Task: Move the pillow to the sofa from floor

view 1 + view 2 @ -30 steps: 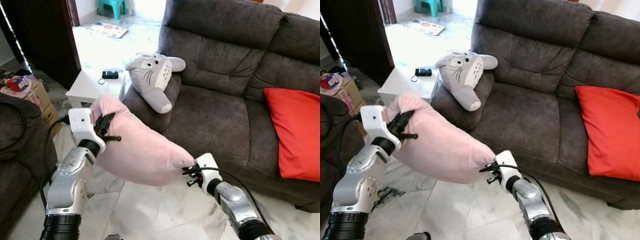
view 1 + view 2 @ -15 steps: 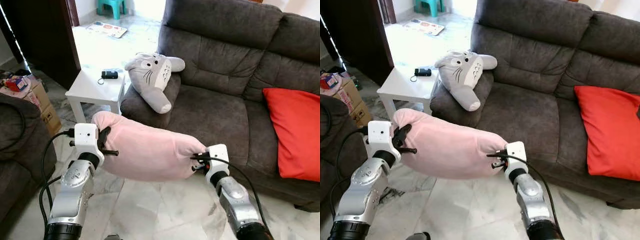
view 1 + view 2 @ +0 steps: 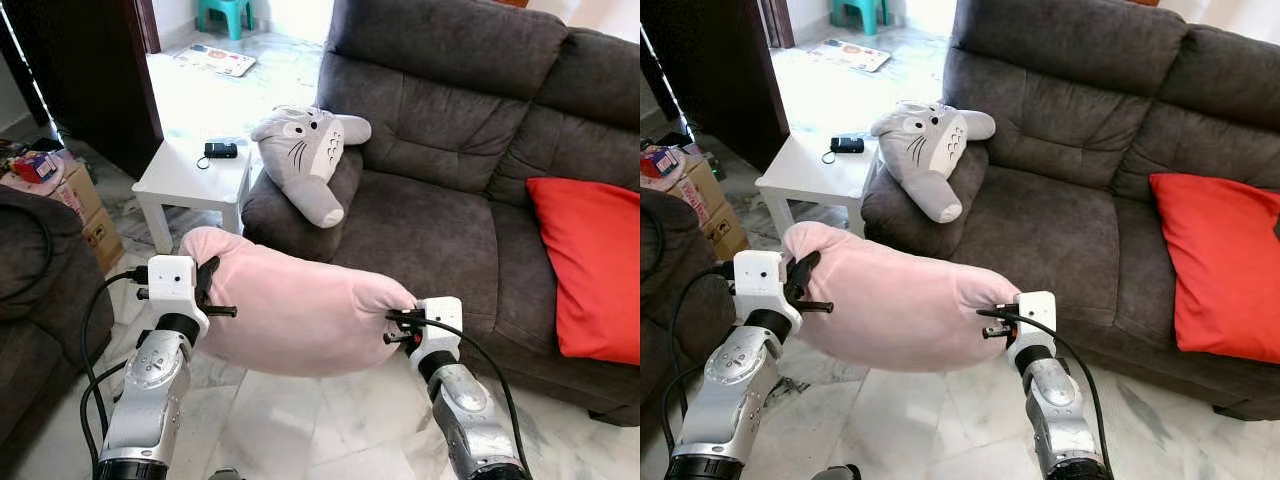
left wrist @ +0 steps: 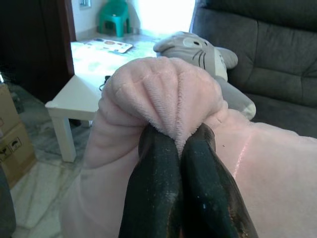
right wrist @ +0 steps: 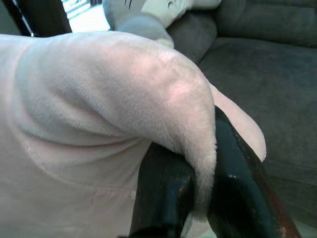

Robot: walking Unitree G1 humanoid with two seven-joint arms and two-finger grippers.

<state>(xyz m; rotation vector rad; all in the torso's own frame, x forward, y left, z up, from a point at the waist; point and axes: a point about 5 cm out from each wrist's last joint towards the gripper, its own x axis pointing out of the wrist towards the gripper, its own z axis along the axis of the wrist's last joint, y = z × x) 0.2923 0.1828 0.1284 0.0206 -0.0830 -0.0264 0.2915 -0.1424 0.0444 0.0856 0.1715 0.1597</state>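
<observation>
A soft pink pillow (image 3: 295,310) hangs in the air between my two arms, in front of the dark grey sofa (image 3: 440,230). My left gripper (image 3: 212,290) is shut on the pillow's left end, and in the left wrist view the black fingers (image 4: 158,193) pinch a gathered fold of pink plush (image 4: 163,94). My right gripper (image 3: 395,327) is shut on the pillow's right corner (image 5: 193,129), close to the sofa seat's front edge.
A grey plush cat (image 3: 305,155) lies on the sofa's left armrest and a red cushion (image 3: 590,260) leans at its right. A white side table (image 3: 195,175) with a small black item (image 3: 220,150) stands left of the sofa. A dark armchair (image 3: 35,300) and cardboard boxes (image 3: 70,190) are at far left.
The left gripper dropped, so the pillow went from tilted to nearly level. The right gripper rose and moved right, toward the sofa seat. Both stay shut on the pillow.
</observation>
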